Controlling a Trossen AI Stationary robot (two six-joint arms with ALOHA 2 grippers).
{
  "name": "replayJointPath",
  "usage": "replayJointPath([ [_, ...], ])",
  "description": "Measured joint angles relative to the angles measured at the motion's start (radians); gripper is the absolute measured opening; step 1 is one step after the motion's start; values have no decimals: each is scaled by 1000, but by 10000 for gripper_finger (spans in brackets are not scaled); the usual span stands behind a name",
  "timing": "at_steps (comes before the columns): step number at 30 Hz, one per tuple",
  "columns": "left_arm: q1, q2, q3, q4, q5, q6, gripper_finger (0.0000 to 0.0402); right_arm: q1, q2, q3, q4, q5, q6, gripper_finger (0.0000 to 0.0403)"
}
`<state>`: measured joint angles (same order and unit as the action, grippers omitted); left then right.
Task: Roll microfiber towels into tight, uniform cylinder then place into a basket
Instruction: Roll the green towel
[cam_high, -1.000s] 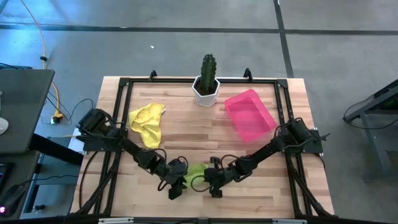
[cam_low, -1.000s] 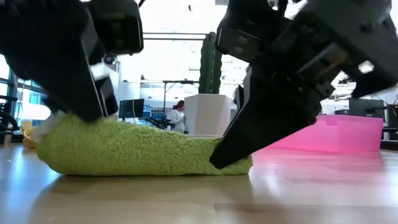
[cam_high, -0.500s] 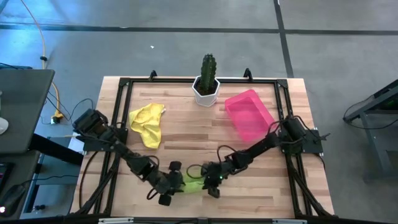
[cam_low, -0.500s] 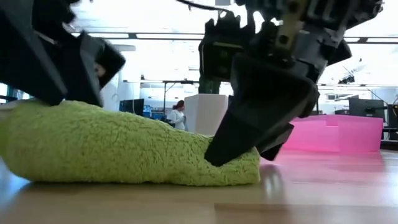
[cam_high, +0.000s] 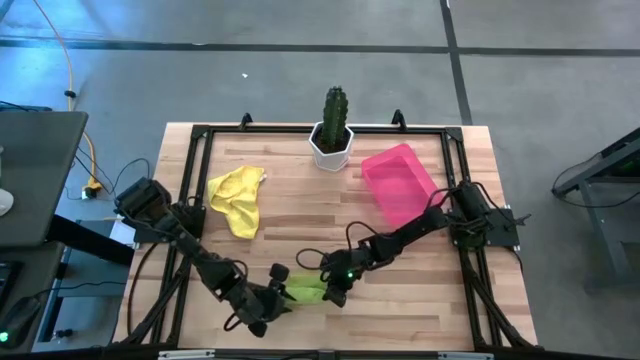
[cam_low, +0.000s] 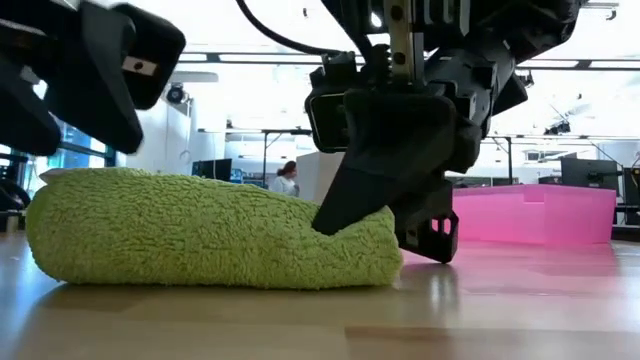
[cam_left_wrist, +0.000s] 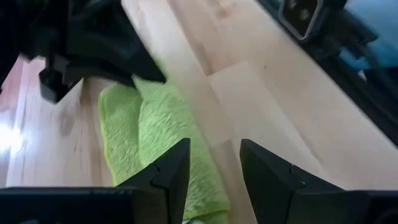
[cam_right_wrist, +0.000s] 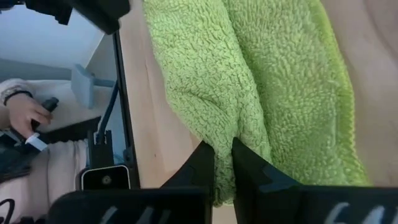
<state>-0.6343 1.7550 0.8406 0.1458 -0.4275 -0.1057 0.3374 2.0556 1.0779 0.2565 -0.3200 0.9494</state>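
The lime green microfiber towel (cam_low: 210, 240) lies as a thick roll on the wooden table near its front edge, also seen in the high view (cam_high: 305, 290). My left gripper (cam_left_wrist: 214, 158) stands open at the roll's left end (cam_low: 60, 200); whether it touches, I cannot tell. My right gripper (cam_right_wrist: 222, 155) is shut at the roll's right end. The yellow towel (cam_high: 238, 200) lies crumpled and flat on the table at the far left. The pink basket (cam_high: 400, 185) rests on the table at the far right. My right gripper pinches a bunched bit of cloth between its fingertips (cam_right_wrist: 239, 149) at the green towel's right end (cam_low: 345, 225). It comes slanting down from the table's right and far side. The roll lies on the table.
A white pot with a cactus (cam_high: 333, 140) stands at the far edge, between the yellow towel and the basket. A black frame (cam_high: 190, 135) runs around the table. A person's hand (cam_right_wrist: 22, 115) shows beyond the table in the right wrist view.
Both grippers have gone toward the table's near edge and a little to the left, and both wrists have rolled. The green towel has gone with them toward the near edge and now lies as a thicker roll.
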Motion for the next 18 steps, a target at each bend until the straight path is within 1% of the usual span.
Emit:
replayJointPath([
  [7, 36, 32, 1, -48, 8, -68, 137, -2, 0, 0, 3, -1, 12, 11],
  [10, 58, 63, 2, -49, 74, -116, 149, -2, 0, 0, 4, -1, 14, 12],
  [14, 81, 85, 2, -46, 96, -187, 171, -2, 0, 0, 3, 0, -8, 15],
  [16, 96, 89, 3, -44, 139, -242, 181, -2, 0, 0, 3, 2, -48, 25],
  [18, 116, 92, 4, -41, 202, -307, 188, -2, -2, -1, 0, 3, -114, 44],
])
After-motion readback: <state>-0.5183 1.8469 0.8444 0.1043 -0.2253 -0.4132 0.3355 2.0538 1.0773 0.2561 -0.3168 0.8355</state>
